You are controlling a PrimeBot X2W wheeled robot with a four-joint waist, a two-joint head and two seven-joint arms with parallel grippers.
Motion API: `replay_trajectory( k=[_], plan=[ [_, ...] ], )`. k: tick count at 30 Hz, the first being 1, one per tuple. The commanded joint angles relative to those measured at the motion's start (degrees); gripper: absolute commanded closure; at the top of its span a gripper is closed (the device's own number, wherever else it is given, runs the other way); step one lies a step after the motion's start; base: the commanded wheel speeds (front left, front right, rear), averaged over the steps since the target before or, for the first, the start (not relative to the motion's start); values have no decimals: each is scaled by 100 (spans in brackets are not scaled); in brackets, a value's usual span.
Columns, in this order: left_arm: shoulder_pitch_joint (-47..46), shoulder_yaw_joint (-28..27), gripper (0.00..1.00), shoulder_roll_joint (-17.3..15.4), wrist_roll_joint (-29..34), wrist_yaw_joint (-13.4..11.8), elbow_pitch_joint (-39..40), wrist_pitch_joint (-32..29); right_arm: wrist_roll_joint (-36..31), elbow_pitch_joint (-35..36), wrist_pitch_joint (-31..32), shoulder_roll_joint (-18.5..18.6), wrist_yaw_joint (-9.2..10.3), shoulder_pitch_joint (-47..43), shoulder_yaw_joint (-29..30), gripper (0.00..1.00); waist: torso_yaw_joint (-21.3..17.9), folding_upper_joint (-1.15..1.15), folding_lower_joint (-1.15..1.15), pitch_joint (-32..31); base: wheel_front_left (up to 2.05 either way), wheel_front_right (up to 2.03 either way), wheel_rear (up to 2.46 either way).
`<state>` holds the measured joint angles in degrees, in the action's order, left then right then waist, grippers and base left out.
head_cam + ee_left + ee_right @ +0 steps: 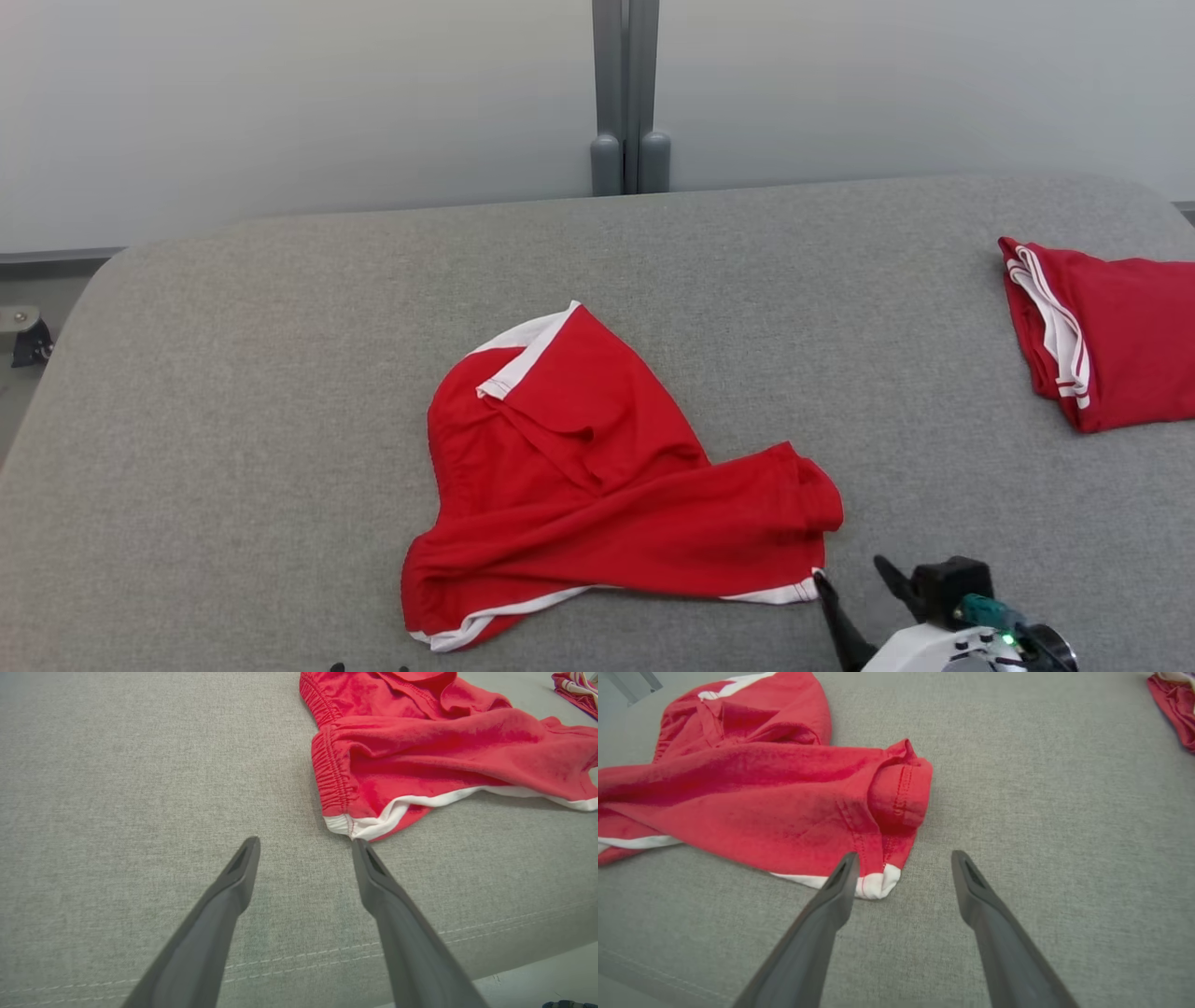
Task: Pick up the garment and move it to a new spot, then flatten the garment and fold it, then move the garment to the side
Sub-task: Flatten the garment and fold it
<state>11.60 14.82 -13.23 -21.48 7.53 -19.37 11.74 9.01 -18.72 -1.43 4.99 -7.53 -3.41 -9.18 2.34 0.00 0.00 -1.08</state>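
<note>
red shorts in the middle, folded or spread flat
Neither: the red shorts lie crumpled on the grey surface, bunched and overlapping themselves, not flattened.

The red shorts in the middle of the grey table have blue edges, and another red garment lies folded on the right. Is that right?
No: the edges of the red shorts are white, not blue, as the left wrist view shows. The rest holds: they lie in the middle of the grey table, with another red garment folded on the right.

The shorts (597, 485) lie at the middle of the padded table (280, 373), with a folded garment (1111, 345) well apart to their right. The right gripper (851, 569) sits at their near right corner, the left gripper (304, 841) at their near left corner.
</note>
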Motion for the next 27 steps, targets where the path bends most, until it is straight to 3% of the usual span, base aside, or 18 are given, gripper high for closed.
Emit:
replay_trajectory(
  k=[1, 5, 19, 25, 27],
  plan=[
    [-144, 71, 0, -9, -103, -8, -77, 22, -100, -94, 170, 34, 9, 69, -74, 0, 13, 0, 0, 74, 0, 0, 0],
    [-401, 304, 0, -45, -251, -8, -250, 49, -144, -289, 501, -6, 9, 249, -142, 0, 46, 0, 0, 239, 0, 0, 0],
    [-998, 871, 0, -228, -623, -8, -664, 235, -143, -787, 762, -139, 9, 706, -257, 0, 123, 0, 0, 554, 0, 0, 0],
    [-1120, 1077, 0, -266, -784, -8, -780, 288, -96, -922, 949, -155, 9, 748, -254, 40, 129, 0, 0, 593, 0, 0, 0],
    [-1150, 1138, 0, -288, -844, -8, -799, 305, -97, -931, 959, -160, 9, 751, -255, 36, 123, 0, 0, 594, 0, 0, 0]
  ],
)
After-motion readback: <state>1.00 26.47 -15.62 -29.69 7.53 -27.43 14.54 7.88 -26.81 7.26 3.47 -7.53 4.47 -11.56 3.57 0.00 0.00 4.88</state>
